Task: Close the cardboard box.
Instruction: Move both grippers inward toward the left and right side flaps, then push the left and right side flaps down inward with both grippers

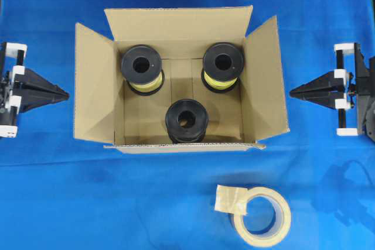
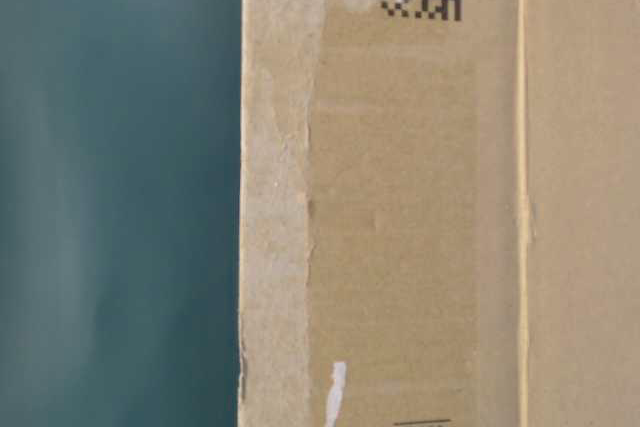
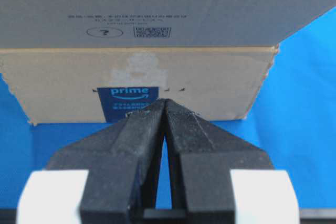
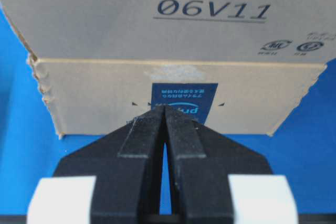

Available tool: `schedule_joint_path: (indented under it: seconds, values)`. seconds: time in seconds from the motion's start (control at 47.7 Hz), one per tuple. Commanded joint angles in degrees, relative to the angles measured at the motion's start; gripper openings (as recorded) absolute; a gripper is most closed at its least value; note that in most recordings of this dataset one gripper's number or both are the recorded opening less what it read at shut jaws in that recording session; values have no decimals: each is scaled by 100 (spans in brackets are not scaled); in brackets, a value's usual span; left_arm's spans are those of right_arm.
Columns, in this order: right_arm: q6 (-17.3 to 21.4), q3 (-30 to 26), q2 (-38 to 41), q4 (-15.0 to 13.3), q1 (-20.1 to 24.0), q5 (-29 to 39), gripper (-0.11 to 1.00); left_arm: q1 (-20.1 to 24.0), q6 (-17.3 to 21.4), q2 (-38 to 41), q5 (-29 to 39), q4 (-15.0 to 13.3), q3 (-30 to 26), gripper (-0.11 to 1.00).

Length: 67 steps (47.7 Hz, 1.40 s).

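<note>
Waiting: our left claw (image 1: 63, 93) and right claw (image 1: 295, 92), both pinched together, flank the cardboard box (image 1: 94, 86), untouched.
Plan: we nudge side flaps inward first.

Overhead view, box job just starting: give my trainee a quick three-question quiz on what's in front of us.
1. How many spools sit inside the cardboard box?
2. True or false: the left gripper is gripping a side flap.
3. The tape roll lies: A) inside the box, B) on the blue cloth outside the box, in front of its lower right corner, C) in the right gripper.

Key: 1) three; 2) false, both grippers are shut and apart from the box; 3) B.
</note>
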Motion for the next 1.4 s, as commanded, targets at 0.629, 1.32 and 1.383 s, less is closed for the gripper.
schedule_joint_path:
  seconds: [0.629, 1.32, 1.383]
  values:
    - [-123, -1406, 1600, -53, -158, -677, 0, 264, 97, 1986, -1793, -18, -1037, 0]
    - [-114, -2918, 3463, -44, -325, -747, 0, 659, 132, 4720, -2320, -18, -2795, 0]
    - [-97, -2918, 3604, -26, -352, -765, 0, 650, 132, 4896, -2329, -18, -2848, 0]
